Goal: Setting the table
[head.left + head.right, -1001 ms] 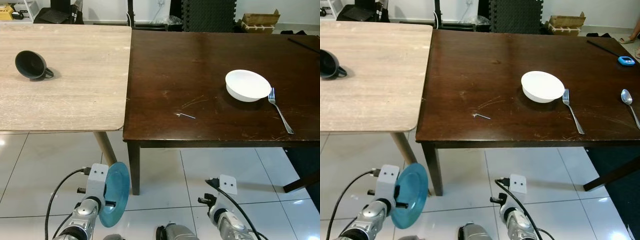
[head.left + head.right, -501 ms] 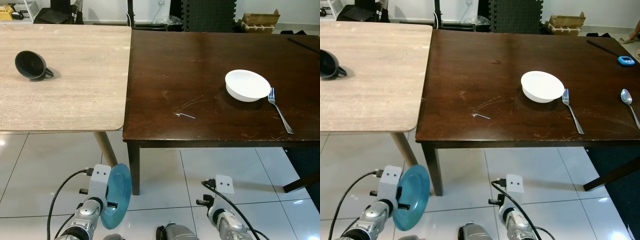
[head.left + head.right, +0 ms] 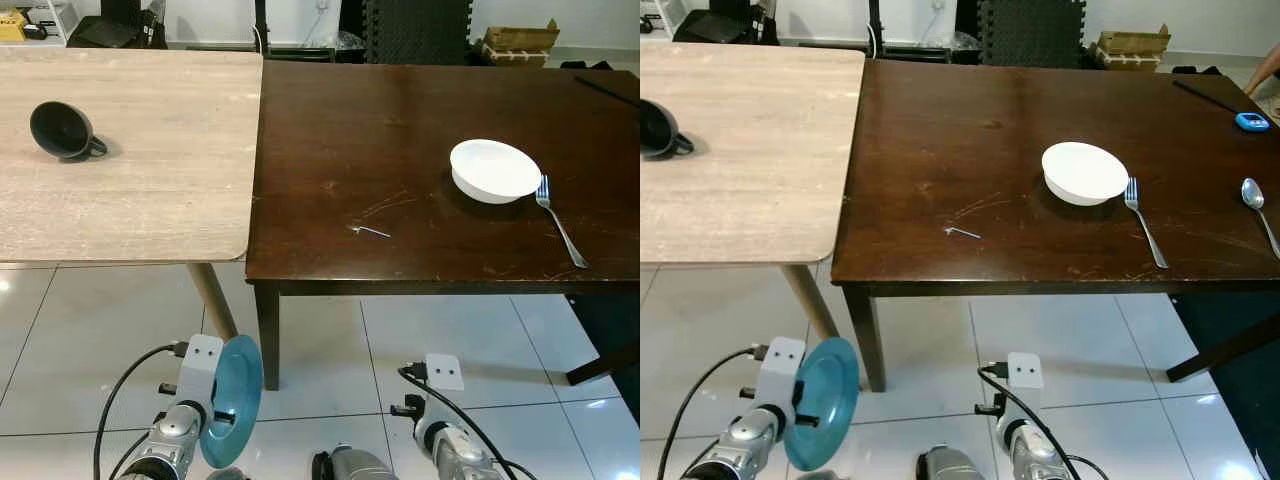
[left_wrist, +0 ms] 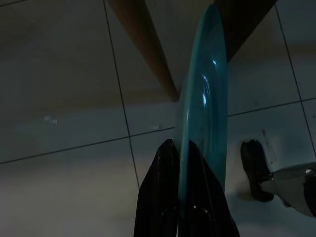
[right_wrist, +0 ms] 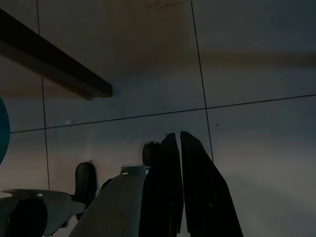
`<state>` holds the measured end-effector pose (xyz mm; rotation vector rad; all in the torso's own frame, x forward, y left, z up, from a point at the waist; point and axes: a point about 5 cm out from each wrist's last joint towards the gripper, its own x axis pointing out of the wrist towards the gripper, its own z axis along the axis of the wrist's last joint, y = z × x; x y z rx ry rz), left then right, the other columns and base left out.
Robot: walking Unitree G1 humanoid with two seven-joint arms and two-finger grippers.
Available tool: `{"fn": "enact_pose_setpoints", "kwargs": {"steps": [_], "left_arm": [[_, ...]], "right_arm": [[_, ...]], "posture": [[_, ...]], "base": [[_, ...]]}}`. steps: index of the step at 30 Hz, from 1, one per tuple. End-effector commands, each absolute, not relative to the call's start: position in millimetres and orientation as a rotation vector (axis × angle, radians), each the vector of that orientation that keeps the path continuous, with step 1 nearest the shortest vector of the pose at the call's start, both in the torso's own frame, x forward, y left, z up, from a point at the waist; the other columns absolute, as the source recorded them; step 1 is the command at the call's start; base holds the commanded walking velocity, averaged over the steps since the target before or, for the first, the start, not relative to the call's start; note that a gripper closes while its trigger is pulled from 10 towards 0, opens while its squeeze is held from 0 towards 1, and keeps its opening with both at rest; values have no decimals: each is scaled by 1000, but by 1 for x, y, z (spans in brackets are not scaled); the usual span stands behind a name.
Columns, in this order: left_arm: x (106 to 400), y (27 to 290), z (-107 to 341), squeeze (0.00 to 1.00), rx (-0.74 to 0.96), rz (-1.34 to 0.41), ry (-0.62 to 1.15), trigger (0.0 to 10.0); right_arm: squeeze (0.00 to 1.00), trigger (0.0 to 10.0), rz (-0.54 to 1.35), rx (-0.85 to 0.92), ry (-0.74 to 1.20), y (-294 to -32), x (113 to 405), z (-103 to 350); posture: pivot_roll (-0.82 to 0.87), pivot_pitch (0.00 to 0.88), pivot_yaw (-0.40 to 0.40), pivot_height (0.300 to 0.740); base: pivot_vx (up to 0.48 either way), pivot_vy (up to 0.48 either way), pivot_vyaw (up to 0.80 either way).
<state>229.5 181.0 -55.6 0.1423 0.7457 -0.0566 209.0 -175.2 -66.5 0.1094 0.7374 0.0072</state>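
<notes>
My left gripper [image 4: 180,143] is shut on the rim of a teal plate [image 3: 232,400], held on edge low above the tiled floor, in front of the gap between the two tables. On the dark table [image 3: 400,120] lie a white bowl [image 3: 495,170], a fork [image 3: 560,225] just to its right, and a spoon [image 3: 1260,210] further right. A black cup [image 3: 62,130] lies on its side on the light wooden table [image 3: 150,190]. My right gripper [image 5: 177,136] hangs low over the floor, shut with nothing in it.
A small metal key [image 3: 371,231] lies near the dark table's front edge. A blue gadget [image 3: 1252,121] sits at the far right. Table legs [image 3: 266,335] stand just beyond the plate. Boxes and black mats line the back wall.
The left arm has sunk a little with the plate and drifted slightly right. The right wrist has shifted a little left and down. The things on the tables have not moved.
</notes>
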Motion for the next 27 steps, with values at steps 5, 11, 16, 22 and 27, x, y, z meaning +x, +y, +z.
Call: {"fn": "enact_pose_setpoints", "kwargs": {"steps": [5,11,16,22,27], "left_arm": [[225,185,-59,0,150,-41,780,10000],[224,187,-59,0,156,-43,783,10000],[223,187,-60,0,165,-51,790,10000],[224,187,-60,0,168,-53,790,10000],[224,187,-60,0,165,-52,791,10000]], "right_arm": [[0,10000,12,106,766,-176,205,-69],[0,10000,13,103,769,-176,205,-70],[0,10000,16,98,781,-175,201,-72],[0,10000,13,99,782,-176,199,-73],[0,10000,14,99,781,-175,200,-72]], "posture": [[62,17,-4,740],[61,11,1,740],[58,7,7,740],[58,5,7,740],[57,7,6,740]], "base": [[0,0,0],[0,0,0],[0,0,0],[0,0,0],[0,0,0]]}}
